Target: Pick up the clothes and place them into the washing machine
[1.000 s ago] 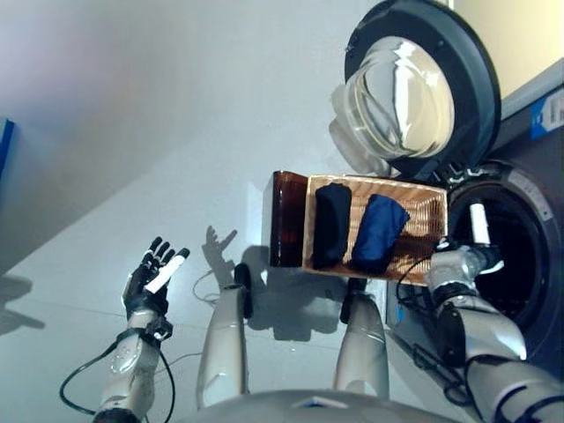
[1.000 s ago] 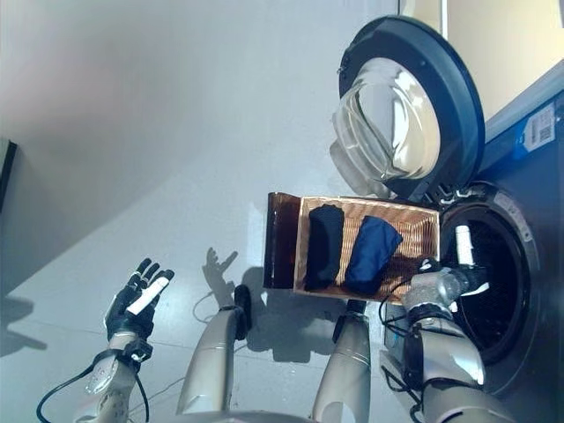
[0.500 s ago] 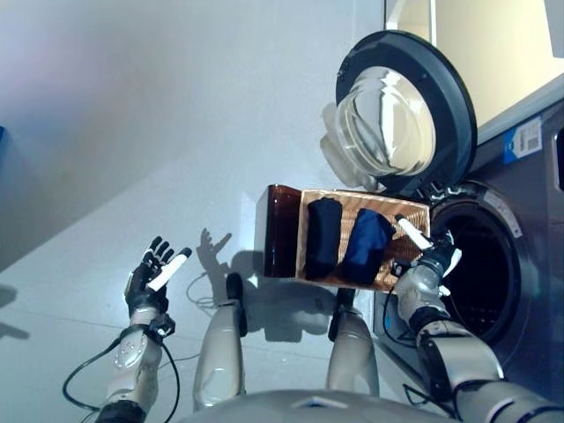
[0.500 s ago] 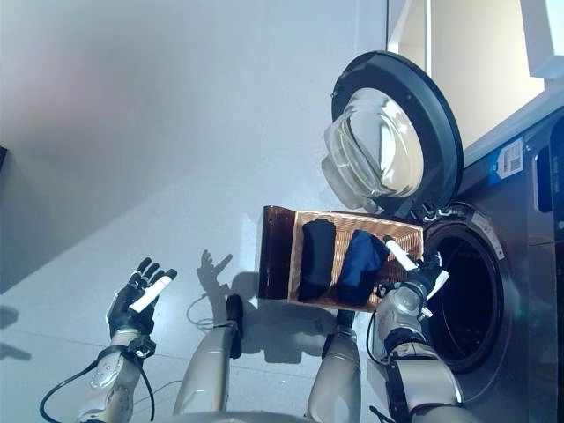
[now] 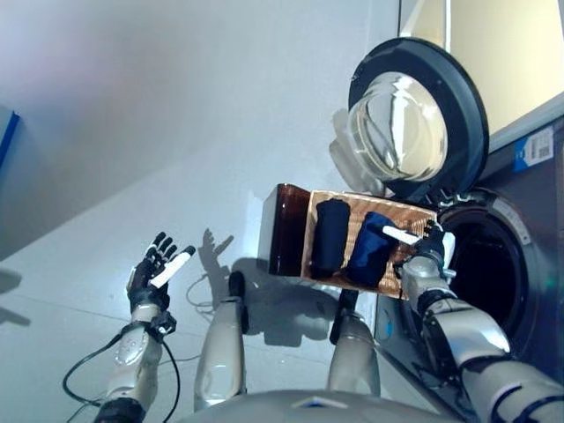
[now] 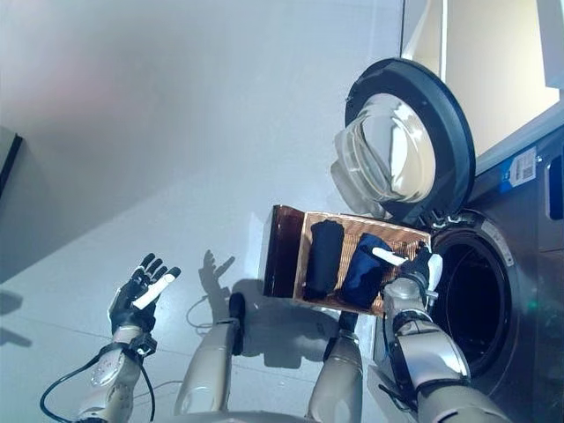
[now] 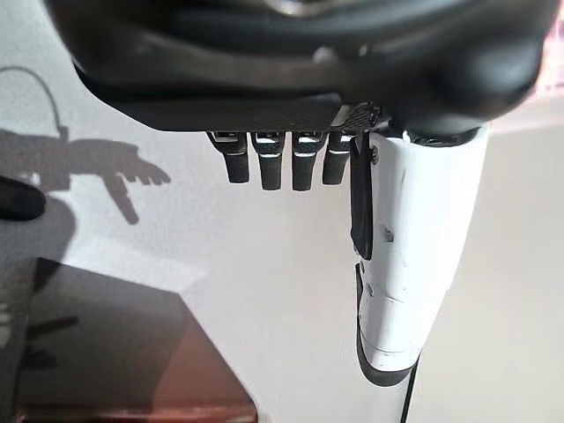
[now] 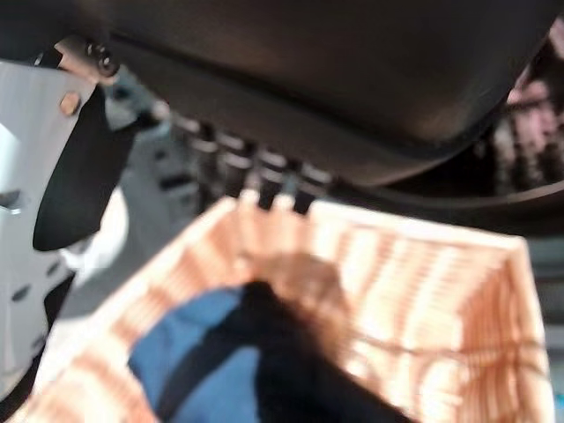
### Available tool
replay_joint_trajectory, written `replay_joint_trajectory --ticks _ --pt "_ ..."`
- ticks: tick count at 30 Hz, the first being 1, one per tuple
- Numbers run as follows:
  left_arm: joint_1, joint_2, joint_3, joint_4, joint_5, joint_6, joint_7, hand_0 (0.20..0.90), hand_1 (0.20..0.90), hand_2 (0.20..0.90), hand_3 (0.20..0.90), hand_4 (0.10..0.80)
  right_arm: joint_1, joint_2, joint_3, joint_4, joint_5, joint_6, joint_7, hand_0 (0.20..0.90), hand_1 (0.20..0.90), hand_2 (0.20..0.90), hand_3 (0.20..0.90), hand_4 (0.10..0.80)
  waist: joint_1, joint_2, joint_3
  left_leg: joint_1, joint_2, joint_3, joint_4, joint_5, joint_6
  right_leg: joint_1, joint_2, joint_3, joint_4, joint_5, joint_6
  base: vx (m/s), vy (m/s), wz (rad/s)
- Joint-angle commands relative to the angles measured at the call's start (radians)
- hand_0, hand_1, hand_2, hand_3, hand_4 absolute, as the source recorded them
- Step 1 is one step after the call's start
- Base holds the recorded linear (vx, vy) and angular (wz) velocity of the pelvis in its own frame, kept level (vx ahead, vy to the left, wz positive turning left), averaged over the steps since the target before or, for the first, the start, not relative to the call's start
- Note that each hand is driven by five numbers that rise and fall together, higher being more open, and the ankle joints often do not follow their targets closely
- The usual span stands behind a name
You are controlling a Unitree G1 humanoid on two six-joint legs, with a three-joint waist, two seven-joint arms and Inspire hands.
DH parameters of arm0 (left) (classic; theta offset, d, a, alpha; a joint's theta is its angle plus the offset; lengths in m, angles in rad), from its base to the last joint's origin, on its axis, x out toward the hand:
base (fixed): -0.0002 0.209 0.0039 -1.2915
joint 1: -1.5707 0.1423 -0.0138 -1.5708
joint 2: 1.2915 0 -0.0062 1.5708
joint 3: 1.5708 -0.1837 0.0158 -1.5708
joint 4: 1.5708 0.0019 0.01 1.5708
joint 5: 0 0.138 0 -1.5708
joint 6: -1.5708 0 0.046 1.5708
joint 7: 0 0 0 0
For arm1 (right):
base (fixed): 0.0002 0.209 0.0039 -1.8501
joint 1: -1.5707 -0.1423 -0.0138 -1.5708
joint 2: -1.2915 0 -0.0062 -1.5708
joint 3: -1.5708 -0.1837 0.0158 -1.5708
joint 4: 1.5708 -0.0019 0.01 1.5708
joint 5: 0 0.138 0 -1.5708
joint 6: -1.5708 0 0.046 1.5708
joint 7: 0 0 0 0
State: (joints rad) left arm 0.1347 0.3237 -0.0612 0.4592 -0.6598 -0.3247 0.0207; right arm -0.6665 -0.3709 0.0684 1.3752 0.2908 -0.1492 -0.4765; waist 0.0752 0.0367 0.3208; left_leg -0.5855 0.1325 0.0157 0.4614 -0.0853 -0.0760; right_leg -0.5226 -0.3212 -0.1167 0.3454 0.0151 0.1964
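In the left eye view I see the wicker basket on a brown stand, just beside the open washing machine. Its round door is swung wide open and stands past the basket's far edge. Two pieces of clothes lie side by side inside the basket: a black garment toward the basket's left end and a blue garment next to it, with a gap between. My right robot hand is over the basket's right end, near the drum opening, with the white-covered thumb pointing across the blue garment. My left robot hand is raised over the bare floor, well apart from the basket, with straight spread fingers and nothing in it.

The right eye view shows the same arrangement: both garments are inside the basket, and the right robot hand is at the basket's edge nearest to the machine.

In the left wrist view the left robot hand's fingers are straight, the thumb stands out beside them, and the floor and part of the brown stand are past them.

In the right wrist view the right robot hand's fingers are extended above the basket's woven wall, apart from the cloth. The blue and black cloth lies below, and the hand holds nothing.
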Motion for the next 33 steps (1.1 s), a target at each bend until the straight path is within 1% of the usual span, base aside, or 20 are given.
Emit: replay_joint_trajectory --ticks 1,2,5,9,14,19,23,29,31,32,33 --pt "0.048 0.086 0.024 -0.109 0.011 -0.054 -0.007 0.900 0.900 0.900 0.900 0.800 -0.014 -0.043 -0.001 0.003 -0.044 -0.002 -0.022 0.900 0.900 0.900 0.900 0.800 0.025 -0.009 -0.023 -0.080 0.026 -0.070 0.086 0.021 -0.062 -0.039 -0.054 0.078 0.066 0.038 0.019 -0.072 0.083 -0.01" --pt "0.052 0.086 0.024 -0.115 0.017 -0.047 -0.009 0.900 0.900 0.900 0.900 0.800 -0.028 -0.042 0.011 0.028 -0.085 0.024 -0.026 0.900 0.900 0.900 0.900 0.800 0.030 -0.002 -0.015 -0.097 0.028 -0.071 0.131 0.000 -0.057 -0.057 -0.054 0.084 0.107 0.021 0.014 -0.048 0.055 -0.01" --pt "0.053 0.089 0.027 -0.115 0.015 -0.042 -0.014 0.900 0.900 0.900 0.900 0.800 -0.034 -0.043 0.014 0.049 -0.116 0.047 -0.035 0.900 0.900 0.900 0.900 0.800 0.035 0.004 -0.018 -0.123 0.027 -0.068 0.163 -0.014 -0.054 -0.084 -0.059 0.087 0.134 0.008 0.015 -0.027 0.040 -0.01" --pt "0.071 0.103 0.037 -0.136 0.009 -0.033 -0.024 0.900 0.900 0.900 0.900 0.800 -0.039 -0.041 0.020 0.086 -0.172 0.086 -0.048 0.900 0.900 0.900 0.900 0.800 0.049 0.005 -0.032 -0.165 0.025 -0.071 0.215 -0.038 -0.046 -0.119 -0.060 0.098 0.170 -0.005 0.012 -0.005 0.027 0.01" --pt "0.066 0.113 0.036 -0.133 0.011 -0.023 -0.023 0.900 0.900 0.900 0.900 0.800 -0.021 -0.034 0.027 0.121 -0.226 0.126 -0.049 0.900 0.900 0.900 0.900 0.800 0.059 0.002 -0.043 -0.192 0.023 -0.079 0.250 -0.055 -0.042 -0.136 -0.061 0.097 0.197 -0.016 0.011 0.001 0.004 0.02" --pt "0.070 0.120 0.037 -0.133 0.013 -0.020 -0.024 0.900 0.900 0.900 0.900 0.800 -0.006 -0.035 0.025 0.136 -0.256 0.142 -0.054 0.900 0.900 0.900 0.900 0.800 0.065 0.001 -0.053 -0.199 0.019 -0.084 0.251 -0.058 -0.039 -0.131 -0.065 0.090 0.188 -0.013 0.014 0.013 -0.009 0.04" --pt "0.075 0.125 0.051 -0.125 0.020 -0.022 -0.023 0.900 0.900 0.900 0.900 0.800 0.017 -0.057 0.033 0.127 -0.282 0.144 -0.053 0.900 0.900 0.900 0.900 0.800 0.061 -0.004 -0.060 -0.198 0.017 -0.084 0.248 -0.059 -0.037 -0.132 -0.062 0.091 0.184 -0.008 0.017 0.005 0.002 0.03" --pt "0.064 0.126 0.066 -0.110 0.028 -0.022 -0.015 0.900 0.900 0.900 0.900 0.800 0.036 -0.056 0.050 0.127 -0.309 0.151 -0.019 0.900 0.900 0.900 0.900 0.800 0.056 -0.011 -0.061 -0.207 0.019 -0.095 0.299 -0.080 -0.033 -0.144 -0.059 0.102 0.235 -0.033 0.008 -0.004 0.001 0.03" --pt "0.060 0.125 0.070 -0.114 0.025 -0.017 -0.021 0.900 0.900 0.900 0.900 0.800 0.044 -0.051 0.051 0.136 -0.312 0.157 -0.004 0.900 0.900 0.900 0.900 0.800 0.057 -0.009 -0.062 -0.211 0.022 -0.096 0.316 -0.089 -0.032 -0.151 -0.058 0.104 0.258 -0.047 0.004 -0.005 -0.006 -0.02" --pt "0.060 0.126 0.075 -0.131 0.021 -0.015 -0.027 0.900 0.900 0.900 0.900 0.800 0.046 -0.046 0.055 0.145 -0.321 0.162 0.008 0.900 0.900 0.900 0.900 0.800 0.059 -0.004 -0.062 -0.225 0.021 -0.099 0.340 -0.099 -0.031 -0.169 -0.060 0.107 0.289 -0.064 0.001 -0.008 0.005 0.08" --pt "0.060 0.126 0.075 -0.131 0.021 -0.015 -0.027 0.900 0.900 0.900 0.900 0.800 0.046 -0.046 0.055 0.145 -0.321 0.162 0.008 0.900 0.900 0.900 0.900 0.800 0.059 -0.004 -0.062 -0.226 0.021 -0.099 0.341 -0.099 -0.031 -0.170 -0.060 0.107 0.290 -0.065 0.001 -0.015 0.005 0.04"
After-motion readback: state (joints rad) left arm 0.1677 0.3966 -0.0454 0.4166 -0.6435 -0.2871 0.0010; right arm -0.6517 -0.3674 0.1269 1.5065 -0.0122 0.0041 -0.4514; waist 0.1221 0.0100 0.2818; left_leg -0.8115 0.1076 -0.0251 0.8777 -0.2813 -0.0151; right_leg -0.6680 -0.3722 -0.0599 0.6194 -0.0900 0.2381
